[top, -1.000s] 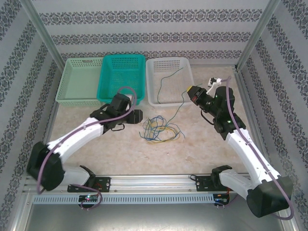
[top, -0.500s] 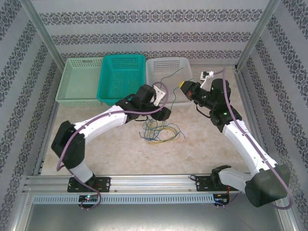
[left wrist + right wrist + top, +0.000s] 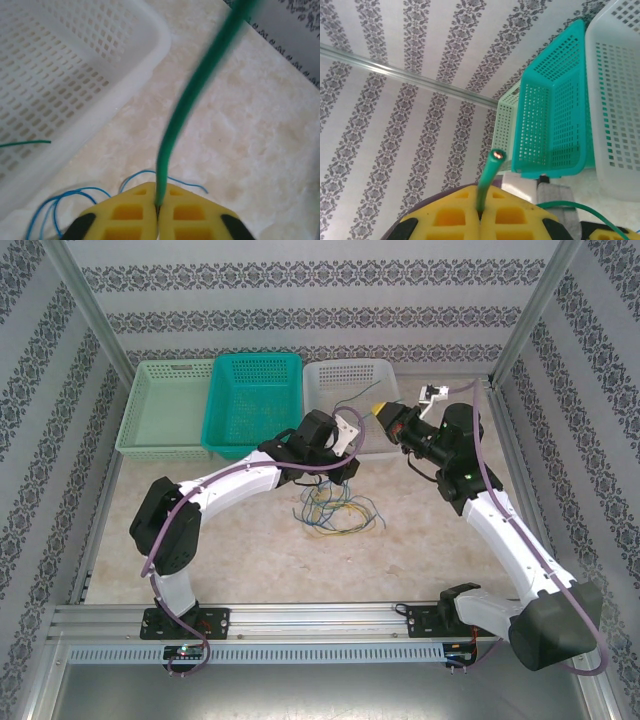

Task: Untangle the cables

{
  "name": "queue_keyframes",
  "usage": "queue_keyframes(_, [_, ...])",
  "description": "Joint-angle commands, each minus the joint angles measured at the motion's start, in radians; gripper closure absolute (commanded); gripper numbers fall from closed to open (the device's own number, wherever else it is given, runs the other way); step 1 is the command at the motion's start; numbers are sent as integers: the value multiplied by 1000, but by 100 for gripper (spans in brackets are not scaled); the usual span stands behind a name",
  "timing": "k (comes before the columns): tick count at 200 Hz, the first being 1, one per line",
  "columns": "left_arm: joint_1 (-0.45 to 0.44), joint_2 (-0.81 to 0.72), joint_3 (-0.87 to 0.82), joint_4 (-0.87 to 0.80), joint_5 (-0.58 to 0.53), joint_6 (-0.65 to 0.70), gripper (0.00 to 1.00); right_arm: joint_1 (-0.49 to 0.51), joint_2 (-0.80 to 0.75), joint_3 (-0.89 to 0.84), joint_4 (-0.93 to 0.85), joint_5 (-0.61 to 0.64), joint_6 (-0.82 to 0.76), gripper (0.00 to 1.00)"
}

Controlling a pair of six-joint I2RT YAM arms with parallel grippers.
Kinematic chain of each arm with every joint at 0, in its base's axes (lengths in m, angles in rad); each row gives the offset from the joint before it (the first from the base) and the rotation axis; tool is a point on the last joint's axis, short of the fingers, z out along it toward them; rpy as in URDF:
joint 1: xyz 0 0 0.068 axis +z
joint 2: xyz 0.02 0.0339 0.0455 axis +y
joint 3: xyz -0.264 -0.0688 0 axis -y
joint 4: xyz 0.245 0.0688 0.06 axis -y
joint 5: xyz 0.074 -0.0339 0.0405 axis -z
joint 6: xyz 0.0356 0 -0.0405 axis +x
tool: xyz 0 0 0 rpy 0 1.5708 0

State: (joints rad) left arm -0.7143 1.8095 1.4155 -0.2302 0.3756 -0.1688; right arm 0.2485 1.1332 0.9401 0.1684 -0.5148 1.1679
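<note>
Left end effector (image 3: pixel 157 204) clamps a green cable (image 3: pixel 192 95) beside the white basket (image 3: pixel 75 75). Right end effector (image 3: pixel 480 214) pinches one too

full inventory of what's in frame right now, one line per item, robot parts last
pale green plastic basket: one, far edge, leftmost.
teal plastic basket: one, far edge, middle.
white plastic basket: one, far edge, rightmost.
tangle of thin cables: one heap, blue, yellow and green, table centre.
thin green cable: a strand pinched in each gripper; cannot tell if it is one cable.
beige marbled table: one, under everything.
left gripper: yellow fingers, shut on the green strand, beside the white basket.
right gripper: yellow fingers, shut on a green cable end.
</note>
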Motion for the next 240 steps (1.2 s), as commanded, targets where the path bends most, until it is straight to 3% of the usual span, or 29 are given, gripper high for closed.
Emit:
queue_keyframes(1, [-14,-28,6,51,-21,-13,100,-27,-26,-12,-17,11,8,77])
queue_keyframes(20, [-6,-66,-16,87,-56,-53,100,-26,-35,12,-141,59,-126,28])
queue_keyframes(28, [3,-84,-33,114,-74,-86,100,-25,-43,21,-185,78,-189,18])
queue_keyframes(40, [24,-110,-66,167,-90,-147,100,-20,-58,30,-250,111,-269,13])
queue_keyframes(60, [74,-160,-140,278,-102,-268,100,-13,-78,31,-354,163,-387,12])
queue_keyframes(86, [108,-211,-202,383,-108,-354,100,12,-63,-11,-450,197,-460,19])
queue_keyframes(108, [112,-234,-223,425,-136,-396,100,101,7,-63,-444,212,-523,26])
queue_keyframes(166, [154,-297,-340,563,-159,-541,100,266,136,-109,-306,287,-589,26])
queue_keyframes(203, [163,-295,-296,523,-172,-506,100,263,122,-104,-296,322,-591,25])
queue_keyframes(240, [196,-166,-54,416,-71,-455,100,223,92,-133,-326,357,-551,25])
